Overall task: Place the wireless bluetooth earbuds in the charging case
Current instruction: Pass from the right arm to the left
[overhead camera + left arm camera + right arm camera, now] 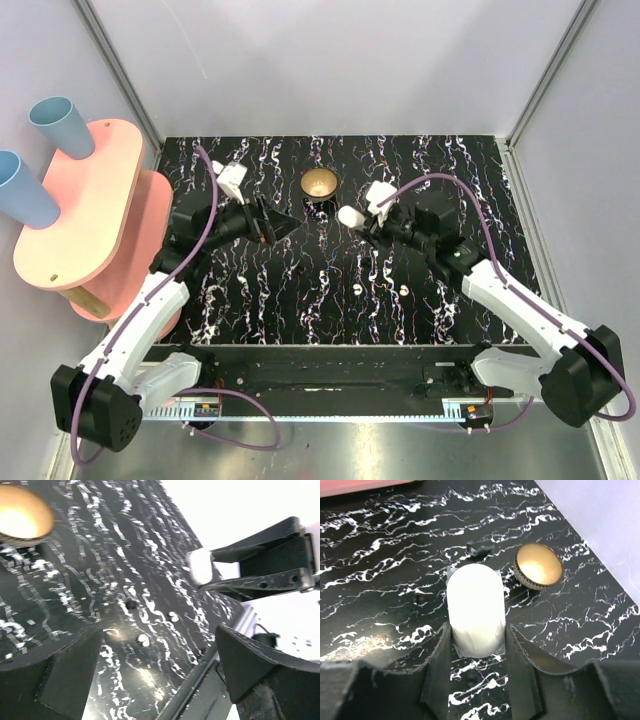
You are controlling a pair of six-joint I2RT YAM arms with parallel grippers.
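Note:
My right gripper (358, 222) is shut on the white charging case (349, 216) and holds it above the tabletop, right of the bowl. In the right wrist view the case (476, 609) stands upright between the two fingers of the gripper (477, 632). Two tiny white earbuds (360, 289) (404, 290) lie on the table, nearer than the case. The left wrist view shows them too (143, 640) (173, 616), along with the held case (200, 566). My left gripper (283, 228) is open and empty, left of the case, its fingers wide apart (160, 660).
A round brass bowl (319, 184) sits at the back centre of the black marbled table (250, 300); it also shows in the wrist views (538, 566) (20, 517). A pink stand (90, 215) with two blue cups (60, 125) is off the table's left edge.

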